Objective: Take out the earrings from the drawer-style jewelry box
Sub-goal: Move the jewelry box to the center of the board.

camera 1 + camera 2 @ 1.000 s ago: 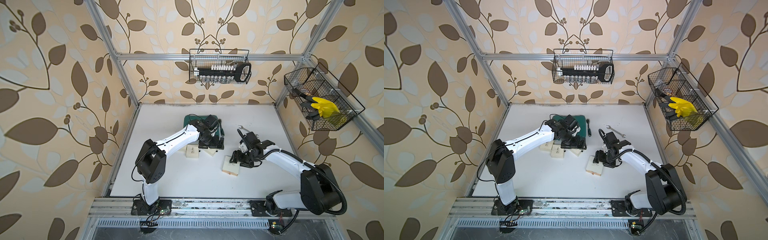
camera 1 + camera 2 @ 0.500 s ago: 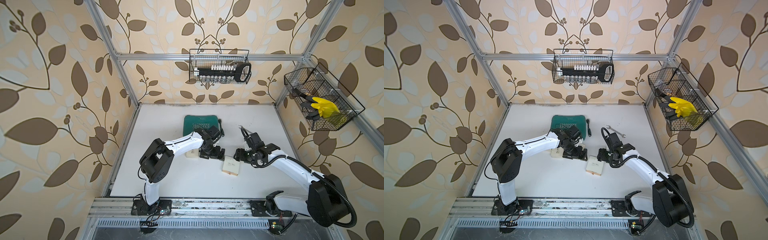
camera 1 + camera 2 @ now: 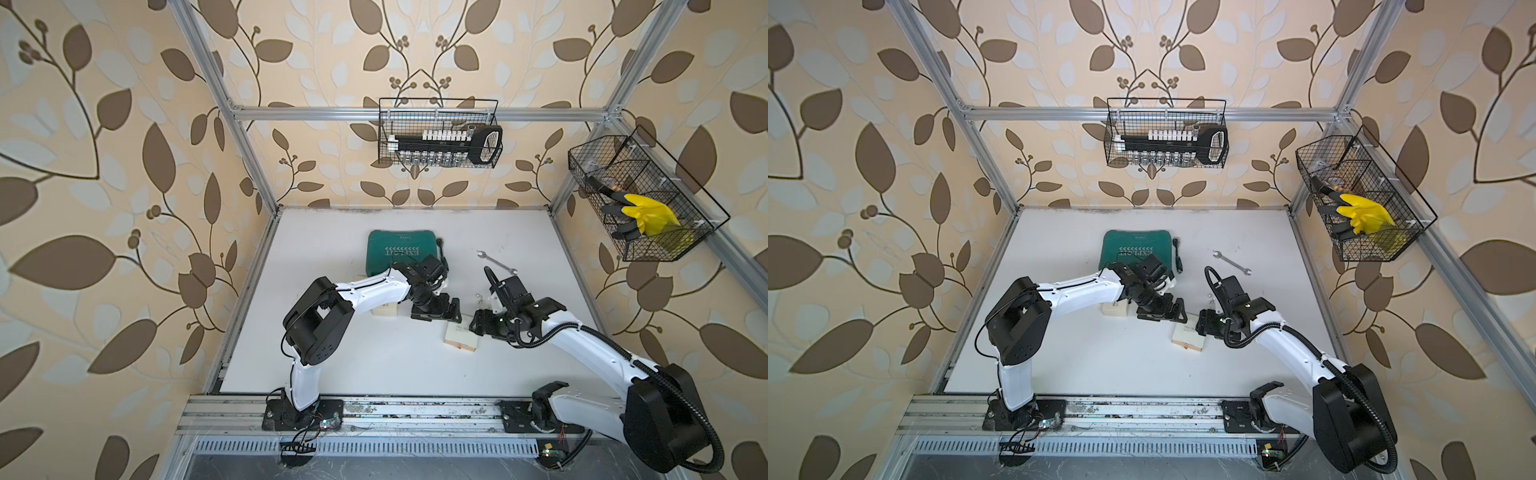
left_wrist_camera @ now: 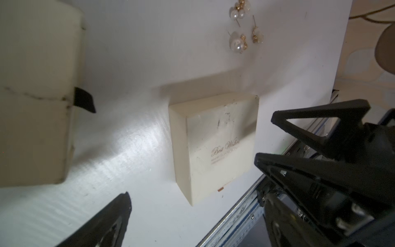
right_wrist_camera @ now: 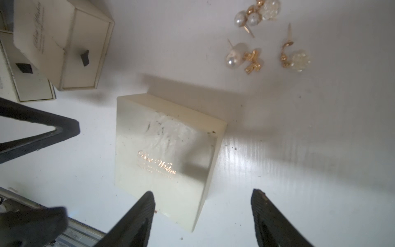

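The left gripper (image 3: 436, 314) hangs low over the white table (image 3: 374, 365) beside a second cream box (image 3: 384, 309), its jaws spread wide with nothing between them. The right gripper (image 5: 202, 195) is likewise released, with its fingers (image 5: 136, 220) apart above one edge of the cream jewelry box (image 5: 166, 149) lettered "Best Wishes". The earrings (image 5: 263, 40) — pearl-and-gold studs — lie loose on the table just beside that box, outside it, and neither gripper touches them.

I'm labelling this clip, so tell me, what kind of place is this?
Probably a lab robot cell dressed as a room: left arm and right arm bolted to a metal rail, an aluminium frame carrying leaf wallpaper, a wire basket of tools above the white table.
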Robot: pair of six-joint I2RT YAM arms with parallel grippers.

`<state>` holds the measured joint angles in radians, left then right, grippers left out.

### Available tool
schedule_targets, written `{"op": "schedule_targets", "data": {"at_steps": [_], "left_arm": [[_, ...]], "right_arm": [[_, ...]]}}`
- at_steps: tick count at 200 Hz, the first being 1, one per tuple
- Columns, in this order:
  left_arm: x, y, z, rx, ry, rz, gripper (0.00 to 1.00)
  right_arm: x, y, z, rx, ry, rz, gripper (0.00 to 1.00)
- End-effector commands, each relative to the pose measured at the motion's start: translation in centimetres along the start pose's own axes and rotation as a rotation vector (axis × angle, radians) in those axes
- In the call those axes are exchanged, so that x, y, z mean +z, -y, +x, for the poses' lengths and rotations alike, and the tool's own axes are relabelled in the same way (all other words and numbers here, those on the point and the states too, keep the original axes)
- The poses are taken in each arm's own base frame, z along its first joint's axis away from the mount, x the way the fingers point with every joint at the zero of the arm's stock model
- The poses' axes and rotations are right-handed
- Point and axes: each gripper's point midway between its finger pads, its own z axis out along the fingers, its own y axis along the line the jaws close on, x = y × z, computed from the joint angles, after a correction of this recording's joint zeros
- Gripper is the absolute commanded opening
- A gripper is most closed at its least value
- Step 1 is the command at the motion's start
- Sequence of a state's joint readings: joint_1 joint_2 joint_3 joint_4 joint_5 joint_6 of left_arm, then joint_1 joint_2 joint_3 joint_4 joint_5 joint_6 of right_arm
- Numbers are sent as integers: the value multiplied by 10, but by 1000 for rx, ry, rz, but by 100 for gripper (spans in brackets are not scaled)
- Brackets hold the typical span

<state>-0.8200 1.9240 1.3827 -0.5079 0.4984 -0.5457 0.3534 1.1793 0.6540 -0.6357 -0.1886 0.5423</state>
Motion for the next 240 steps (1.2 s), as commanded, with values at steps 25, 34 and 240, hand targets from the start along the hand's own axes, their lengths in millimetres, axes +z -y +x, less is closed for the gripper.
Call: {"op": "schedule_targets", "data": {"at_steps": [25,34,240], "left_arm": [[13,28,-5,25,-20,84,99],[14,32,-3,23,-28,99,99],[-10,61,28,78,-85,231,99]], "right_arm": [[11,-5,6,27,-28,-45,72],[11,-8,4,39,-25,-61,72],[17,-93,-66,-17,-22,-264,70]]}}
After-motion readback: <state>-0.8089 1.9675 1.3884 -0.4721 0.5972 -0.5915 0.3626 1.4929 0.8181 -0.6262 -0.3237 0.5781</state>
